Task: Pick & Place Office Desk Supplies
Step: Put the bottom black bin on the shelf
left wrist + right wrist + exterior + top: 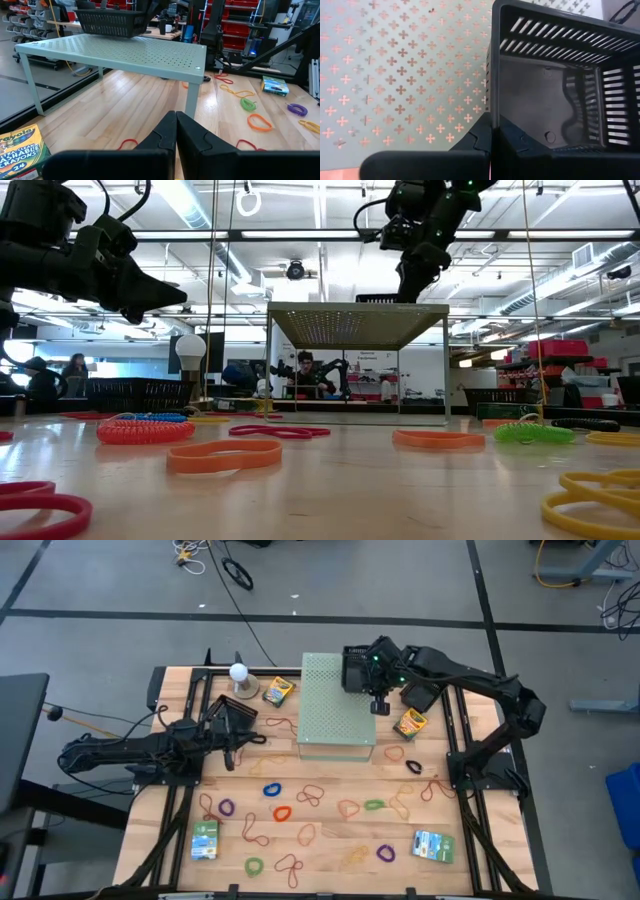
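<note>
**Basket held at the shelf's corner; supplies unsorted on the table**

The landmark was the pale green perforated shelf (337, 705), standing on four legs at the table's middle rear.

Right gripper (492, 131): over the shelf's rear right corner, fingers pressed together on the thin slatted wall of a black basket (360, 668). The basket sat on or just above the shelf top; I could not tell which. Its inside looked empty. Likely it was being set there as the receptacle, raised within reach of both arms.

Left gripper (176, 131): just left of the shelf, well above the table, fingers together and holding nothing. It pointed toward the shelf's underside. Judged to be waiting.

Supplies, all relative to the shelf:
- Crayon box (278, 691) just beside the rear left corner; a second crayon box (410, 724) just off the right edge.
- Rubber bands (273, 789) strewn across the table in front, many colours, some overlapping; a few near the front edge.
- Green packet (205, 839) well in front to the left; another packet (432, 846) well in front to the right.
- White ball on a round base (240, 674), left of the rear corner, not part of the job.

Nothing had gone into the basket yet; the picking seemed about to start.
</note>
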Tool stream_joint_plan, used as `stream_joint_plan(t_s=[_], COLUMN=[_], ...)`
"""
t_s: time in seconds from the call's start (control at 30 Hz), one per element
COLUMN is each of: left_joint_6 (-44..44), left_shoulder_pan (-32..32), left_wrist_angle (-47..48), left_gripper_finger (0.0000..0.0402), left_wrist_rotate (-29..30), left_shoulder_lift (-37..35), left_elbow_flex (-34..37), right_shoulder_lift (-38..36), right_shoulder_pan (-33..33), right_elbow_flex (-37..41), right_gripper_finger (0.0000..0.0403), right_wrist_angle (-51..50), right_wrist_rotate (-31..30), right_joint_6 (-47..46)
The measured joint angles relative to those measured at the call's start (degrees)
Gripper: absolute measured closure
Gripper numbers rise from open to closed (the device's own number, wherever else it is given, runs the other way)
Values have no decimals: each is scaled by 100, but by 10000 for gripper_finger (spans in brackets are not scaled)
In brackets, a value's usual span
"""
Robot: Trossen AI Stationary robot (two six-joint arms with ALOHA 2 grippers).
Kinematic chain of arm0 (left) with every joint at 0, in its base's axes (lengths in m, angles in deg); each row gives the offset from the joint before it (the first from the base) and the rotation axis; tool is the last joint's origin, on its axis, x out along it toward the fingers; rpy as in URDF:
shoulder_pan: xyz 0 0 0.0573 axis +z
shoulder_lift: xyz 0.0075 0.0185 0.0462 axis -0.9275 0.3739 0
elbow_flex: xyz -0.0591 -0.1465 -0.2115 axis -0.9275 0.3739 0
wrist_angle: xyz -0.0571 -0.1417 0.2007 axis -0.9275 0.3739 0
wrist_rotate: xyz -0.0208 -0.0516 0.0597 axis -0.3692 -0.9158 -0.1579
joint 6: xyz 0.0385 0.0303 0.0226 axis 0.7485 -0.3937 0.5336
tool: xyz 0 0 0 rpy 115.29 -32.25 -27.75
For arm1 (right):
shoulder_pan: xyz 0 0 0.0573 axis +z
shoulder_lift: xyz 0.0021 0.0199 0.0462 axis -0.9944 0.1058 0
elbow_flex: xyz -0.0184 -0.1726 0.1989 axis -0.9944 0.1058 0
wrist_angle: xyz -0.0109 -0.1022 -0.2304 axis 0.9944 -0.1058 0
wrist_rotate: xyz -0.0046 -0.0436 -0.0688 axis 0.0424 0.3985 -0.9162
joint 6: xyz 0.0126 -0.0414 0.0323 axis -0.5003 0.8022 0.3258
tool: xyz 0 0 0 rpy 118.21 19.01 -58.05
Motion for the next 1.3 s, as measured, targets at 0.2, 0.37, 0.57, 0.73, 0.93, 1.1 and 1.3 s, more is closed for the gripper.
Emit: stream_joint_plan(t_s=[0.2,0.37,0.57,0.73,0.93,1.1,1.3], left_joint_6=[-1,-1,-1,5,-181,-686,-907], left_shoulder_pan=[0,0,0,0,0,0,0], left_wrist_angle=[-2,-2,-2,-2,-103,-94,-90], left_gripper_finger=[392,392,392,392,392,392,392], left_wrist_rotate=[0,0,0,-2,-2,-2,-2], left_shoulder_lift=[-1,-1,-1,-2,-2,-2,4], left_elbow_flex=[0,0,0,0,-1,0,1], right_shoulder_lift=[84,85,85,84,-74,-420,-835], right_shoulder_pan=[7,9,72,231,489,538,542], right_elbow_flex=[5,5,5,5,-8,-13,-19], right_gripper_finger=[386,361,338,330,311,292,326], right_wrist_angle=[5,21,29,33,140,147,-377], right_wrist_rotate=[-14,-47,-60,-71,-757,-777,-436], right_joint_6=[83,27,-25,-41,-103,-124,-554])
